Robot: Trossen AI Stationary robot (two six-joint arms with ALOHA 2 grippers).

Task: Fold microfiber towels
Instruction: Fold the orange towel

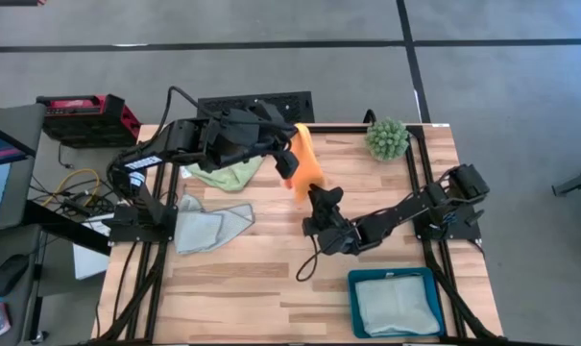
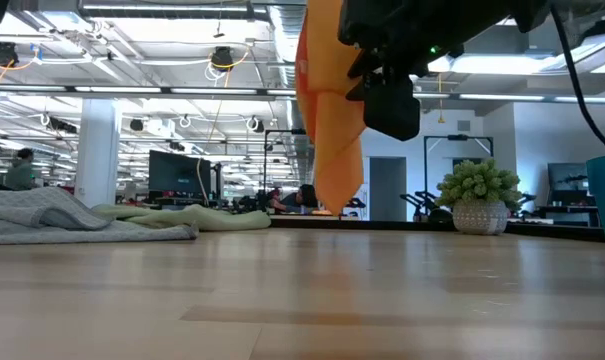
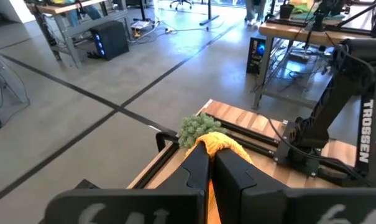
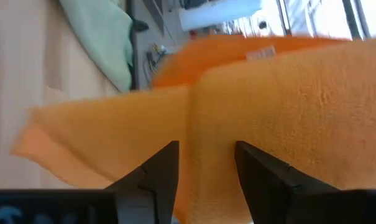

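Left hand (image 1: 288, 154): raised over the far middle of the wooden surface (image 1: 271, 269), its two dark fingers (image 3: 197, 171) clenched on the top edge of the orange towel (image 1: 309, 163), which hangs down from them clear of the boards. In the low view the cloth (image 2: 327, 110) droops in a narrowing fold, its lowest tip above the surface.

Right hand (image 1: 321, 197): reaching up from the near right toward the hanging towel's lower part. In the right wrist view its fingers (image 4: 160, 171) stand spread, with orange cloth (image 4: 287, 99) filling the space ahead of and between them; whether they touch it cannot be told. A small white tag (image 4: 261, 55) is sewn at the cloth's edge; its print is unreadable.

Light green towel (image 1: 228, 176): crumpled at the far left, under the left arm. Blue-grey towel (image 1: 208, 223): rumpled nearer, on the left side. Pale mint towel (image 1: 396, 306): lying flat inside the teal tray (image 1: 352, 303) at the near right corner. Spiky green ball plant (image 1: 387, 139): at the far right corner.

Lettering: "TROSSEN" (image 3: 368, 132) in white on the right arm, seen from the left wrist.
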